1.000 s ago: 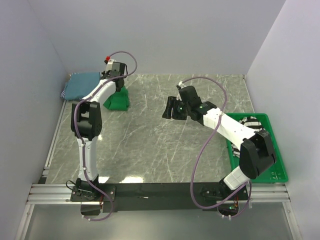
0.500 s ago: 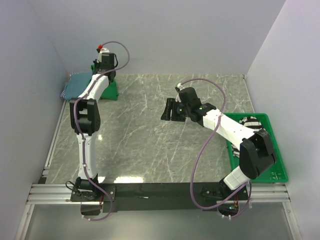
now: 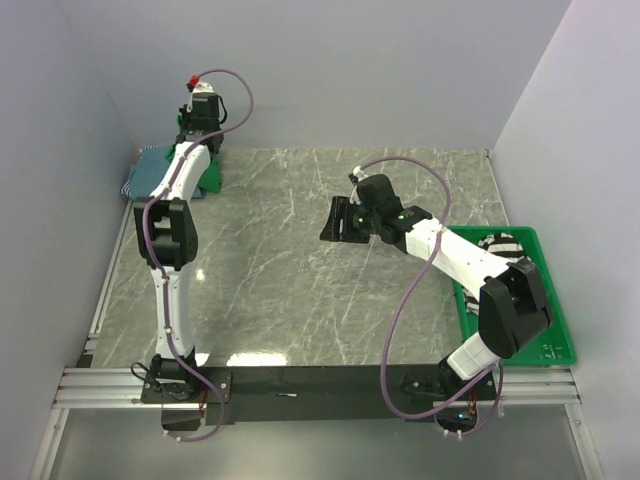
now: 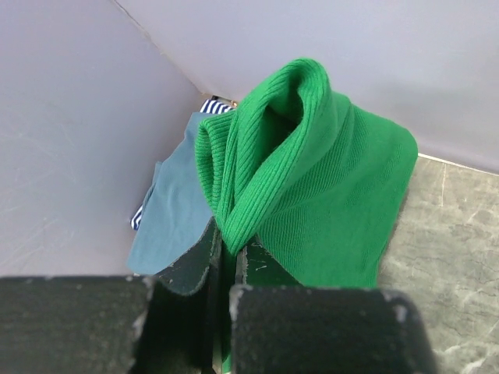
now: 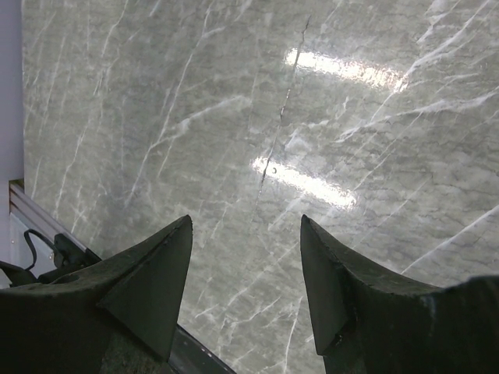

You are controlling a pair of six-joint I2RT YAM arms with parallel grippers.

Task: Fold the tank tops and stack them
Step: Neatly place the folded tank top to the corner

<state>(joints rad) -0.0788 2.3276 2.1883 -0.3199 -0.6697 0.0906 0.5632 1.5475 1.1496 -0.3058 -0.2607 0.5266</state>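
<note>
Nearest, at the right edge: a striped top (image 3: pixel 500 241), bunched in the tray (image 3: pixel 560 352), not folded by the look of it. Further in, over the middle of the table (image 3: pixel 280 290): the right gripper (image 5: pixel 244 230), jaws wide apart, nothing between them. Farthest, in the left back corner: the left gripper (image 4: pixel 226 248), pinched together on a fold of the green top (image 4: pixel 327 187), the cloth doubled over and hanging in a loose bunch just beside the blue tops (image 4: pixel 175 195). No telling whether its lower edge touches the table. As for progress, probably past halfway: blue tops folded and lying in a pile by the wall; green top close to joining them, yet to be laid flat and square on the pile; striped top left to fetch, fold and stack.
</note>
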